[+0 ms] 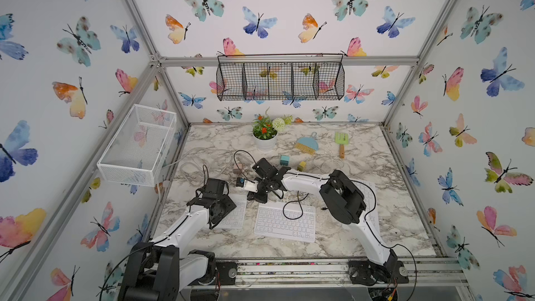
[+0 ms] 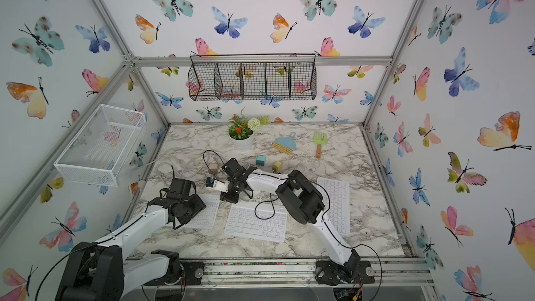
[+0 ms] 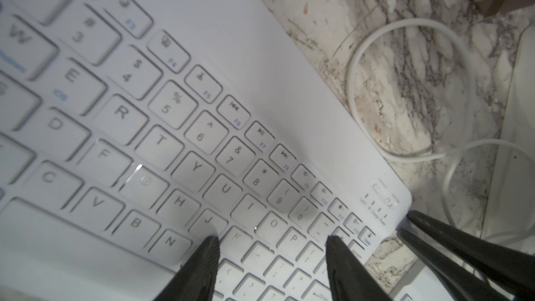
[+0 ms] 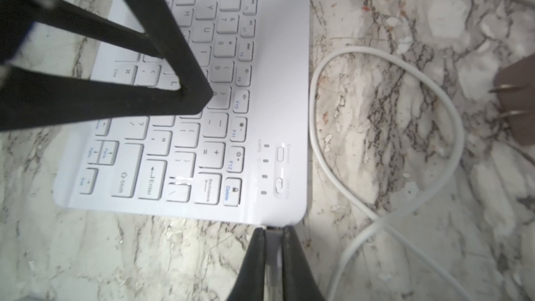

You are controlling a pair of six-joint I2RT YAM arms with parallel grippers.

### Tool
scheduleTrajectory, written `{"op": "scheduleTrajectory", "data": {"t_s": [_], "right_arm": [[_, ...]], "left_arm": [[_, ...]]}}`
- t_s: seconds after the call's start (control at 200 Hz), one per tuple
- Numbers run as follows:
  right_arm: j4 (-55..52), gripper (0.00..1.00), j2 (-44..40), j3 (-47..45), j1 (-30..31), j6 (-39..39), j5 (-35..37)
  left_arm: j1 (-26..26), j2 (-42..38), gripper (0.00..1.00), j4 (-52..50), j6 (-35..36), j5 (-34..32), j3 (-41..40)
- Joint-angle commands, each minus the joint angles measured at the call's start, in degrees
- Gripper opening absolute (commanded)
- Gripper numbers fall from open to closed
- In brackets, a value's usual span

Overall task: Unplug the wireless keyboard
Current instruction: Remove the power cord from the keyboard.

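Butterfly-print walls box in the marble bench [image 1: 405, 221], where three white keyboards lie side by side. The one I care about is the wireless keyboard [image 1: 236, 215] nearest my left arm, lying flat on the marble.

I have the left gripper [image 3: 272, 240] over its key field. The fingers [image 3: 202, 262] are spread partway with nothing between them, tips on or just above the letter keys; I cannot tell whether they actually press. I judge this placement to be a brace: weight on the keys should stop the light board sliding when the other arm pulls.

My right gripper [image 4: 273, 230] is at the keyboard's short edge, by the corner with the switches and indicator lights. Its fingers are clamped on the plug [image 4: 273, 246], a slim white connector seated in that edge. The grip sits right against the housing, which I take as deliberate. Holding the rigid plug rather than the soft white cable [image 4: 434, 97] allows a straight pull out of the port. That cable loops loosely on the marble just beside the keyboard, and where it joins the plug is hidden behind the fingers.

The plug looks seated, so the unplugging is not yet done. I think the pull should run along the bench, straight away from the edge, or the connector may bind.
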Motion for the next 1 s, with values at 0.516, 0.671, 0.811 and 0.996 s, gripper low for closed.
{"op": "scheduleTrajectory", "data": {"t_s": [0.516,0.671,0.811,0.996], "right_arm": [[-8.9,0.2,0.9,-0.9,1.8,0.4,12.5],[-8.8,0.14,1.4,-1.1,1.9,-0.4,15.1],[-8.4,0.13,0.9,-1.7,2.3,-2.8,16.9],[-7.5,0.13,-2.5,-6.7,2.3,-13.1,19.5]], "left_arm": [[2.5,13.6,0.62,-9.2,4.9,-1.4,5.7],[2.5,15.7,0.62,-10.5,5.5,-3.0,6.7],[2.6,16.6,0.62,-11.6,5.5,-4.4,7.5],[3.2,18.0,0.61,-11.7,5.8,-4.1,8.1]]}}
